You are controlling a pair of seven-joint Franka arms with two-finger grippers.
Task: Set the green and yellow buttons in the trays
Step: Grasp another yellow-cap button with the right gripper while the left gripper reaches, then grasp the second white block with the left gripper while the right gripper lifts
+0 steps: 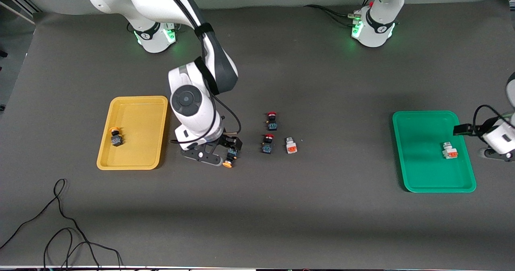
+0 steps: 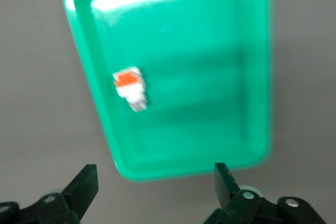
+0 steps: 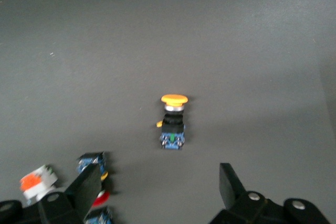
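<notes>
A yellow-capped black button (image 1: 229, 159) lies on the table, also in the right wrist view (image 3: 173, 124). My right gripper (image 1: 223, 149) hovers open and empty just beside it (image 3: 157, 192). Another yellow-capped button (image 1: 116, 136) lies in the yellow tray (image 1: 139, 104). A white button with an orange patch (image 1: 291, 145) lies at mid-table, also in the right wrist view (image 3: 37, 182). A second white button (image 1: 449, 150) lies in the green tray (image 1: 418, 174), also in the left wrist view (image 2: 130, 87). My left gripper (image 1: 493, 153) is open and empty (image 2: 156, 182) over the table beside the green tray's rim (image 2: 173, 169).
Two red-capped black buttons (image 1: 271, 120) (image 1: 267, 143) lie between the yellow-capped button on the table and the white one. A black cable (image 1: 60, 222) lies on the table nearer to the front camera than the yellow tray.
</notes>
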